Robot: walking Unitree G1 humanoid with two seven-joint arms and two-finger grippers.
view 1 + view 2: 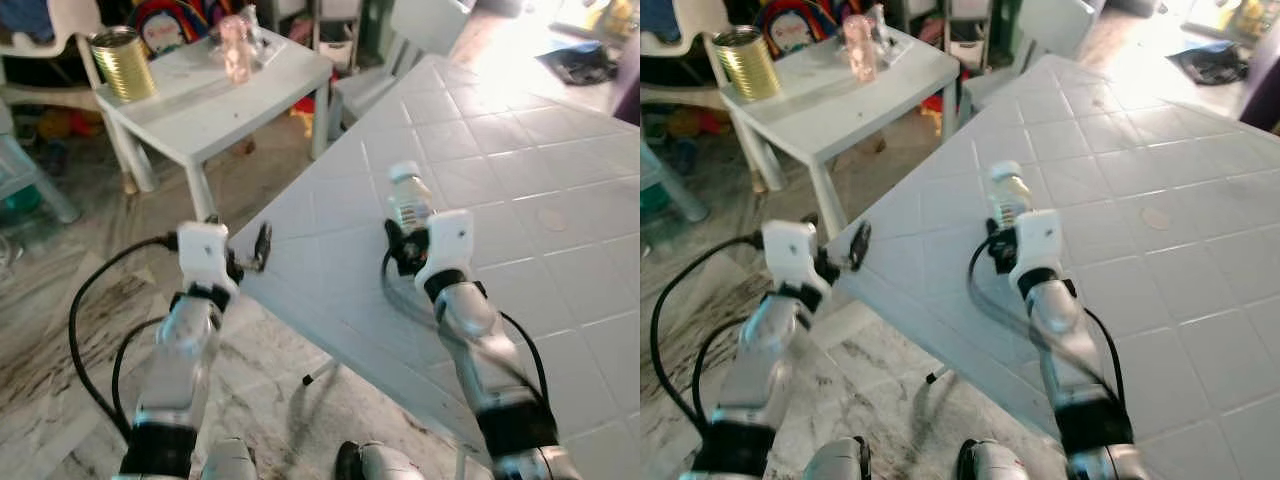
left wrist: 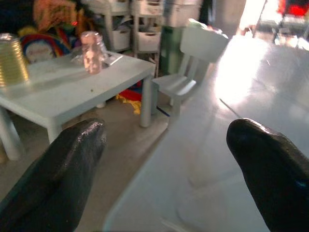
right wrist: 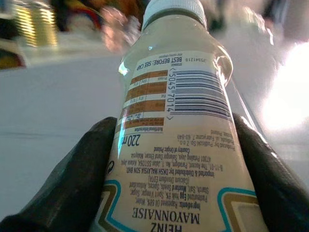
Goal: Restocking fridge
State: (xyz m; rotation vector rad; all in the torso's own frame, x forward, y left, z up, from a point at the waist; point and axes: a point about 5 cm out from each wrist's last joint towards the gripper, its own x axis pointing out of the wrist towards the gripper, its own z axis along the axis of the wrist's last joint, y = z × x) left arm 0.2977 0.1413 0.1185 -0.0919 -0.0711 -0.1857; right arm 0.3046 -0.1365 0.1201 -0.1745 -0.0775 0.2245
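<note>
From the head we see the right gripper (image 1: 405,243) clamped on the mayonnaise bottle (image 1: 408,197), upright over the tiled table (image 1: 520,170). Left gripper (image 1: 258,250) hovers at that table's corner. Left wrist: 2 fingers (image 2: 58,179) spread apart, bases cropped. Right wrist: bottle's base cut off.

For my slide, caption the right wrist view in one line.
Right tool shut on a white-capped Heinz mayonnaise bottle, over the white tiled tabletop.
</note>
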